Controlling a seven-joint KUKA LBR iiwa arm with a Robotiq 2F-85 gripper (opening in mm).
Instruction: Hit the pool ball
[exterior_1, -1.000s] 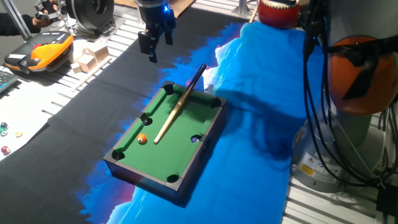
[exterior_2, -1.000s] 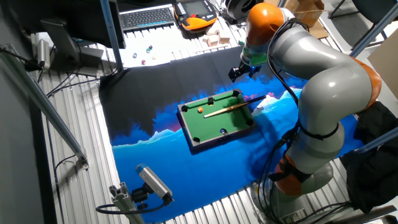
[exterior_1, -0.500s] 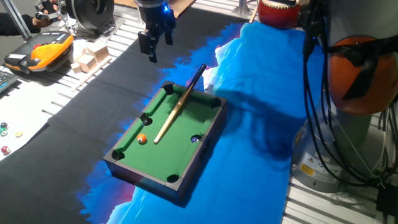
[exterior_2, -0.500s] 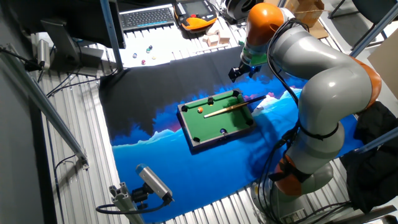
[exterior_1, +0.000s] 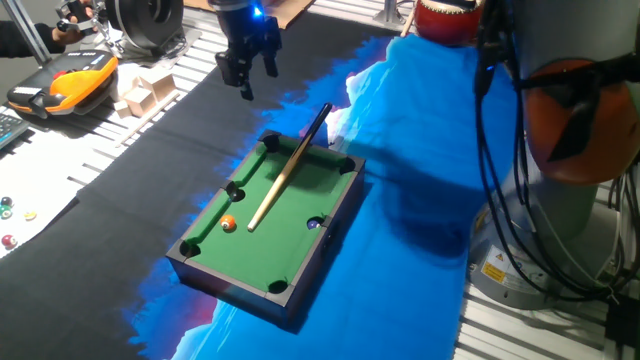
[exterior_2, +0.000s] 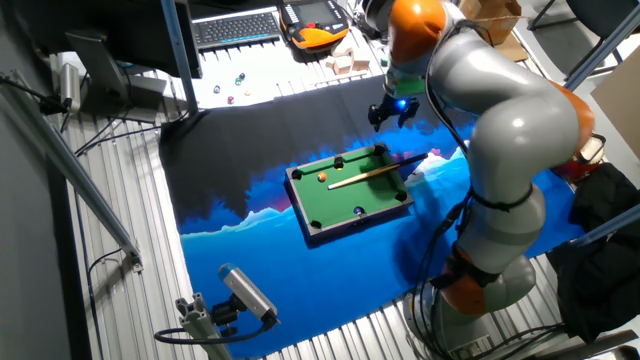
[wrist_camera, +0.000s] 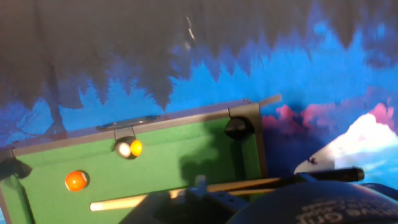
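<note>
Green felt (exterior_1: 290, 215) | pool ball (exterior_1: 228, 223) near side rail | gripper (exterior_1: 243, 78) parted, empty, above cloth

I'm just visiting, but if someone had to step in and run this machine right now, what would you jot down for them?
End effector: up in the air past the far end of the mini pool table, holding nothing; fingers open.
Orange ball: on the green felt near a side pocket, beside the thin end of the cue stick.
Cue stick: lies loose on the felt, dark end over the far rail.
Done: nothing visible.
Left: grasp the cue, strike the ball.
</note>
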